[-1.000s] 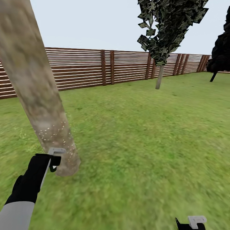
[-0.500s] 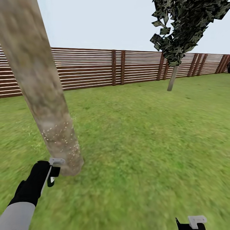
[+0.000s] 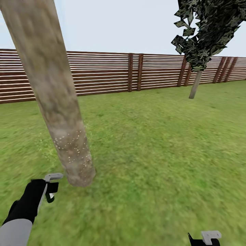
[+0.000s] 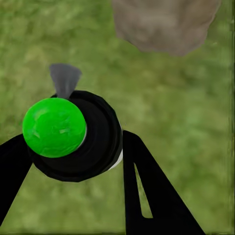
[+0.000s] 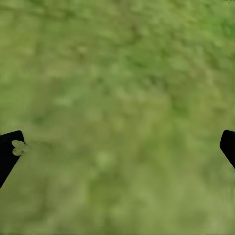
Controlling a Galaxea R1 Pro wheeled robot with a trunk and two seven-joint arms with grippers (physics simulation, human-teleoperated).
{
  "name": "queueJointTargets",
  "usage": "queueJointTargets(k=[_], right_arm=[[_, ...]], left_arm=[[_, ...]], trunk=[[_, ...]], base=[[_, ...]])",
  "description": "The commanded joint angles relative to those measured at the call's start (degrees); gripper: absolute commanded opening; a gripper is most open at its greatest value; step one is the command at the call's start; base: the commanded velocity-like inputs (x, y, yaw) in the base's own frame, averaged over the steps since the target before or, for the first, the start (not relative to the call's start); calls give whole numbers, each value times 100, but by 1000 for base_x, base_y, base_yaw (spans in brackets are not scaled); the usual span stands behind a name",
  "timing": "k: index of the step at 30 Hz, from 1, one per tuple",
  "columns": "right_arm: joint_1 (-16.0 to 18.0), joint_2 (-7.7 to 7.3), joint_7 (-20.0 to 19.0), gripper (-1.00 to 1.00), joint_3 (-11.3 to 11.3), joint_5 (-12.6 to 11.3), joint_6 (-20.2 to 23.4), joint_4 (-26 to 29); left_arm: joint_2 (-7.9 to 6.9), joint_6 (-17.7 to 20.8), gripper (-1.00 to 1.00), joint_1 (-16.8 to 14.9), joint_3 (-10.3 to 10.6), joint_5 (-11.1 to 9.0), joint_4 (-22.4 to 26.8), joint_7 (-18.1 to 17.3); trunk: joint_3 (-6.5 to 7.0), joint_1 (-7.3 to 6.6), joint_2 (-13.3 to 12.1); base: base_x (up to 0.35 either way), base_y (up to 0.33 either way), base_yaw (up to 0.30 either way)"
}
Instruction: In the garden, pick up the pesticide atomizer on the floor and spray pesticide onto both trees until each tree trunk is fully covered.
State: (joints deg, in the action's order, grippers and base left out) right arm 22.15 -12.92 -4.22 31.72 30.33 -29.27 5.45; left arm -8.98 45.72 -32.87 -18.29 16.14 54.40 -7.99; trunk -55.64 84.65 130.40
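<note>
1. The left gripper is clamping its fingers around the pesticide atomizer, low beside the tree trunk, likely for nozzle reach.
2. White pesticide is dotting its base.
3. The right gripper is hanging wide open, empty, over grass.

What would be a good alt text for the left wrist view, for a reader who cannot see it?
The left gripper holds a black atomizer with a round bright green top and a grey nozzle, seen from above over blurry green grass. The nozzle points toward the base of a thick grey-beige tree trunk at the picture's edge.
</note>
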Motion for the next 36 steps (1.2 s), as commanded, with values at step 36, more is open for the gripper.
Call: queueJointTargets(k=[36], right_arm=[[0,1,0,100,0,0,0,6]], left_arm=[[264,-319,-100,192,8,-12,14,-71]], trunk=[[0,0,0]], base=[[150,-200,91]])
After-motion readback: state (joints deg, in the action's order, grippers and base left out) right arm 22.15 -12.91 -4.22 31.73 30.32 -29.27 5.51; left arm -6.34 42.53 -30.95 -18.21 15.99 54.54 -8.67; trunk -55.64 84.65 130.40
